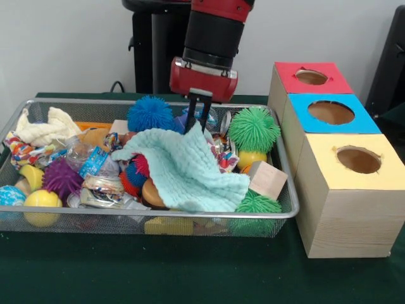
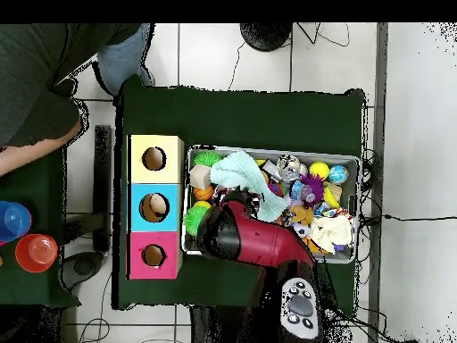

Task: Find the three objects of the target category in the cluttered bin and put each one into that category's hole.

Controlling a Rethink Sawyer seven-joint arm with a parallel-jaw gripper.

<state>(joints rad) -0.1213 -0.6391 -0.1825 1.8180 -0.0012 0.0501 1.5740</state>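
Observation:
My gripper [image 1: 201, 126] reaches down into the wire mesh bin [image 1: 286, 166] at its far middle. The fingers stand close together, pinched on the raised far edge of a mint green cloth [image 1: 183, 168]. That cloth drapes over the middle of the clutter and shows again as the cloth [image 2: 243, 171] in the overhead view, where the arm [image 2: 254, 239] hides the gripper. To the right stand three boxes with holes: red [image 1: 311, 77], blue [image 1: 331, 113] and yellow [image 1: 358, 159]. From above, something pale orange lies in the blue box's hole [image 2: 155, 207].
Around the cloth lie a blue spiky ball [image 1: 150, 114], green spiky balls [image 1: 254, 130], a purple spiky ball [image 1: 61, 177], a wooden block [image 1: 267, 179], a yellow ball [image 1: 42, 201] and a white cloth [image 1: 47, 126]. A person [image 2: 49, 80] sits beside two cups [image 2: 36, 252].

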